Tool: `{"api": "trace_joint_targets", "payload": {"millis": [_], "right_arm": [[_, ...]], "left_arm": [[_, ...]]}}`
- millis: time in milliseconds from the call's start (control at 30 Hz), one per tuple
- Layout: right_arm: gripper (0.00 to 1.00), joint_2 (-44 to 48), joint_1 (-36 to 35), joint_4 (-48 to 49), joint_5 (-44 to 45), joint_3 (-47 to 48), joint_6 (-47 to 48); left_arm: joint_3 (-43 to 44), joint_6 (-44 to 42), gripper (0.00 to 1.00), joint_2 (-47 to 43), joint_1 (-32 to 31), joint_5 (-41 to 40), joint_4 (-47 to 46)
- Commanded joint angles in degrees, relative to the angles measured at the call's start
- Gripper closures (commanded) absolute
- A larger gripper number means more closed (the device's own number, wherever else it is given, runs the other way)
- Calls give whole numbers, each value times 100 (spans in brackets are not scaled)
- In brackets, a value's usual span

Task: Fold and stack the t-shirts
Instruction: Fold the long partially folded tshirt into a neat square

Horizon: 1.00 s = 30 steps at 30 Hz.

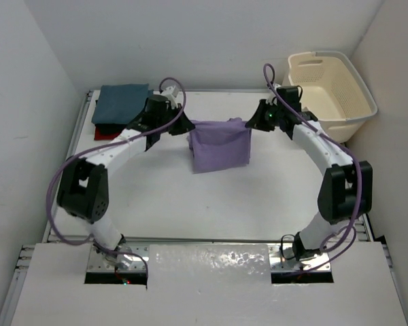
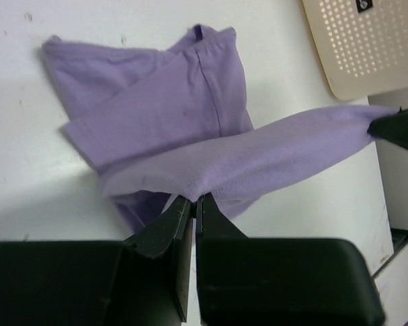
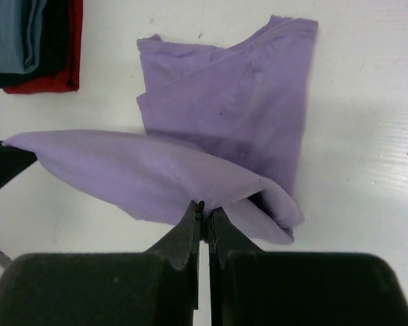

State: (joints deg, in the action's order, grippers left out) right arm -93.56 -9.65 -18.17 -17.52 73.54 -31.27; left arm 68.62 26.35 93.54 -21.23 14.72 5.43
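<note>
Left gripper [image 2: 194, 198]: jaws pinched fully shut on one end of the raised edge of the lavender t-shirt [image 1: 221, 144].
Right gripper [image 3: 205, 207]: also clamped shut, on the other end of that edge. The cloth spans between the two grippers.
Shirt location: centre of the table [image 1: 190, 210], just above mid-frame in the top view. The gripped edge is off the surface. The rest lies partly folded and rumpled on the table below it.
Done: three shirts sit folded in one pile at the upper left of the top view. The teal t-shirt [image 1: 122, 102] is on top, the black t-shirt [image 3: 54, 41] in the middle and the red t-shirt [image 3: 73, 47] at the bottom.
Left to do: my read is that you're mid-fold on the last shirt. Finish the fold, then put it on the pile.
Laundry basket [image 1: 340, 115]: upper right of the top view, with no shirt showing inside.
Top view only: gives you both arms, the pile and the basket in one layout, but it can't show jaw contact.
Wrist views only: both show the pinch on the cloth clearly. The right wrist separates all three layers of the pile at its upper left. The left wrist catches the basket wall at its upper right.
</note>
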Motion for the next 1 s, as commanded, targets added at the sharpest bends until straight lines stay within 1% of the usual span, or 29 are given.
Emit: {"api": "trace_joint_targets", "payload": {"millis": [0,100,133,167,233,367,433,500,533,600,633,667,700,733,767,800,833,867,967], "right_arm": [[100,-381,103,367,-59,493,-37],[100,-1031,226,393,-269,960,-81],[100,-1189,244,489,-496,1048,-81],[100,-1478,262,542,-542,1223,-142],[100,-1752,262,736,-638,1417,-108],[100,-2595,271,693,-718,2224,-134],[100,-2833,271,859,-718,2366,-247],[100,-3219,279,1113,-779,2586,-310],[90,-3360,279,1114,-788,2708,-371],[75,-3825,279,1123,-683,3130,-363],[41,-3984,288,1053,-665,3288,-432],[30,-4134,288,974,-674,3707,-398],[8,-4266,288,765,-770,3912,-363],[1,-4415,288,641,-788,4114,-267],[1,-4408,288,570,-806,4299,-205],[1,-4356,288,561,-797,4292,-178],[1,-4111,288,621,-736,4205,-126],[1,-3952,288,814,-709,3917,-82],[1,-3398,288,877,-551,3379,32]], "left_arm": [[703,-86,100,619,251,277,-658],[1100,-16,100,1148,365,444,-578],[1153,-7,100,1245,418,487,-596],[1232,45,100,1316,444,488,-674],[1320,55,100,1535,541,409,-710],[1767,107,100,2036,656,523,-824],[1970,107,100,2431,691,602,-911],[2391,116,100,2860,699,602,-860],[2567,107,100,3020,717,602,-720],[3129,116,100,3424,752,506,-457],[3296,134,92,3547,805,366,-46],[3629,151,43,3723,831,269,149],[3754,116,25,3759,858,259,273],[3807,151,20,3768,910,251,361],[3791,151,10,3673,928,329,345],[3764,143,4,3593,937,356,318],[3720,151,2,3488,928,339,205],[3563,160,0,3278,928,347,117],[3342,178,0,2961,841,365,-77]]}}
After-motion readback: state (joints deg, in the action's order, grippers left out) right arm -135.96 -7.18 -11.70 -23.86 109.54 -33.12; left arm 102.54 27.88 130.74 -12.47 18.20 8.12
